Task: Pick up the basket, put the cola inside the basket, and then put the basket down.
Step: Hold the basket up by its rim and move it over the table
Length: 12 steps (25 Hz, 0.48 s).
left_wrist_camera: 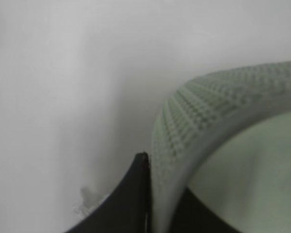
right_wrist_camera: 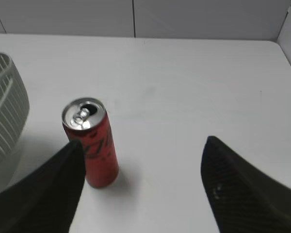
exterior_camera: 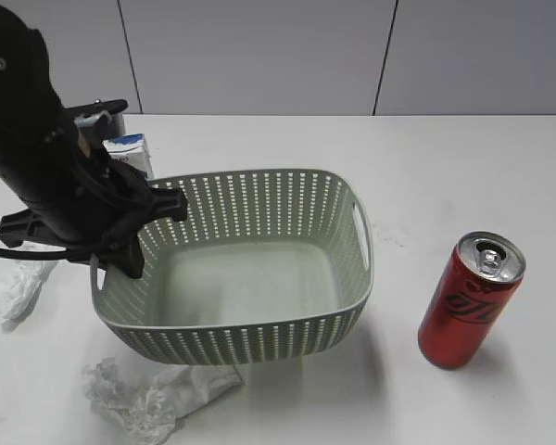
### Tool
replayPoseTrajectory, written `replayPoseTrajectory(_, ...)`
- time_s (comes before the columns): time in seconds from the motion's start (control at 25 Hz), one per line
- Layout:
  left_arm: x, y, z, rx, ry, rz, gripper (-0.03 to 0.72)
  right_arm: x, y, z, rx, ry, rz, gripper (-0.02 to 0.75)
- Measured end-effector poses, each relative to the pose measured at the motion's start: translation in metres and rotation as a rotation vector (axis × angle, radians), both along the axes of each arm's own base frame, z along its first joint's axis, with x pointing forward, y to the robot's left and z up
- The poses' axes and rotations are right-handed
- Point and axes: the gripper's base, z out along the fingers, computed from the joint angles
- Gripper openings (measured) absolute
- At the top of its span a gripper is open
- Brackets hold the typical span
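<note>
The pale green slotted basket (exterior_camera: pixel 250 338) is held up left of centre, just over the white table, and it is empty. My left gripper (exterior_camera: pixel 122 252) is shut on the basket's left wall, one finger outside and one inside; the left wrist view shows that wall (left_wrist_camera: pixel 208 97) pinched between the black fingers (left_wrist_camera: pixel 160 187). The red cola can (exterior_camera: pixel 469 301) stands upright to the right of the basket. In the right wrist view my right gripper (right_wrist_camera: pixel 143 145) is open and empty, with the can (right_wrist_camera: pixel 94 143) just ahead of its left finger. The basket's corner (right_wrist_camera: pixel 5 107) shows at the left.
A white-and-blue milk carton (exterior_camera: pixel 132 148) stands behind the left arm. Crumpled white paper lies in front of the basket (exterior_camera: pixel 153 394) and at the left edge (exterior_camera: pixel 18 289). A grey wall runs behind the table.
</note>
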Motion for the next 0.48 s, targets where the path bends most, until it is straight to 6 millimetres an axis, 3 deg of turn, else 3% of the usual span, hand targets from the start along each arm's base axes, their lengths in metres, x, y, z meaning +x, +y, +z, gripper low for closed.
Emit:
replayPoseTrajectory(0.2,0.007,-0.005,-0.002,0.009,0.011,-0.014,-0.004,0.027,0.007,0.036,0.065,0.085,0.033,0.514)
replayPoseTrajectory(0.48,0.020,-0.014,-0.005,0.028,0.036,-0.038,-0.004,0.101,0.019,0.069,0.046,0.316,0.121,0.522)
